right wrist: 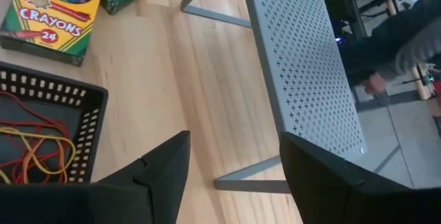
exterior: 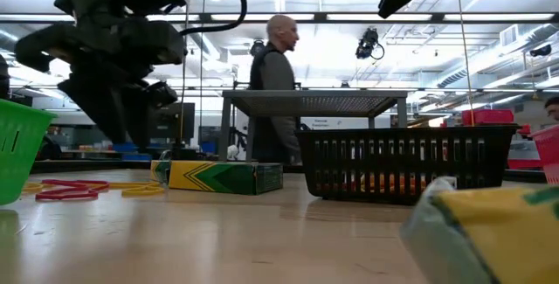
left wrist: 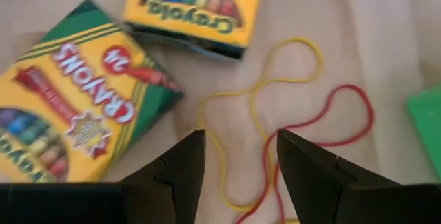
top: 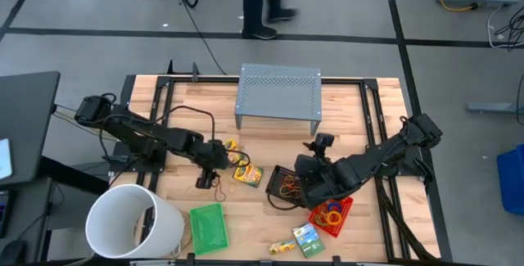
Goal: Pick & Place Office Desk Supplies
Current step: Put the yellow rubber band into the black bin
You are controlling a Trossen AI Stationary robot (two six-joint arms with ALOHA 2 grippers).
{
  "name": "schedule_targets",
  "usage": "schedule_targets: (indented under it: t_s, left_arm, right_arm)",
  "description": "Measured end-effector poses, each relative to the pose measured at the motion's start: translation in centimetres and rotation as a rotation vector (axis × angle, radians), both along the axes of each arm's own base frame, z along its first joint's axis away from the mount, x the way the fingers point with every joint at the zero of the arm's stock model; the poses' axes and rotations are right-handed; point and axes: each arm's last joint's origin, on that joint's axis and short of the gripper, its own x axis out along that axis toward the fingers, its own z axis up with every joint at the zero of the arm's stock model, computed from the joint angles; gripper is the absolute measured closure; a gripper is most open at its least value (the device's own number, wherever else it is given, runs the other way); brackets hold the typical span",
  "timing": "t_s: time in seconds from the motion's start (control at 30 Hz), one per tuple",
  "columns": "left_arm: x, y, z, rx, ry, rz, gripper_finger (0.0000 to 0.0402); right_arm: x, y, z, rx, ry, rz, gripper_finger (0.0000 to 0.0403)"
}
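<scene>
Black mesh tray [top: 286, 186] holding rubber bands [right wrist: 31, 148], red tray [top: 338, 219] holding rings [top: 332, 214]

One camera looks straight down on the table [top: 360, 225]; another sits level at tabletop height. Both wrist cameras hang close above, apparently sharing the crayon box [left wrist: 65, 107].

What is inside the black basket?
The black mesh tray holds a tangle of red and yellow rubber bands. Its far end is cut off in the right wrist view, and the right arm covers part from above.
</scene>
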Motion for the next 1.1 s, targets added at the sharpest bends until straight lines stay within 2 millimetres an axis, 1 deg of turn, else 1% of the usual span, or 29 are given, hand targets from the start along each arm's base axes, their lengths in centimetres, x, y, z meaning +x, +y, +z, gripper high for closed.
schedule_targets:
  t_s: [0.17,0.33,0.5,0.67,0.77,0.9,1.1]
  left_arm:
    - [0.2,0.2,-0.3,0.033,0.003,0.070,0.0216]
    - [0.8,0.5,-1.9,0.022,0.058,0.147,0.0216]
    - [1.3,0.3,-3.3,0.002,0.095,0.188,0.0216]
    - [1.9,0.2,-4.2,-0.020,0.106,0.207,0.0216]
    - [1.9,0.2,-4.3,-0.031,0.108,0.230,0.0221]
    - [1.9,0.3,-4.4,-0.012,0.100,0.270,0.0252]
    - [1.9,0.4,-4.4,0.004,0.095,0.292,0.0331]
  right_arm:
    - [0.0,0.0,0.0,-0.001,0.000,0.000,0.0172]
    - [-0.1,-0.1,0.0,-0.014,0.019,0.008,0.0172]
    - [-0.3,-0.1,0.0,-0.030,0.046,0.019,0.0172]
    - [-0.4,-0.2,0.0,-0.038,0.067,0.024,0.0172]
    - [-0.4,-0.2,0.0,-0.043,0.074,0.030,0.0172]
    - [-0.4,-0.2,0.0,-0.048,0.085,0.039,0.0172]
    - [-0.4,-0.2,0.0,-0.053,0.093,0.046,0.0172]
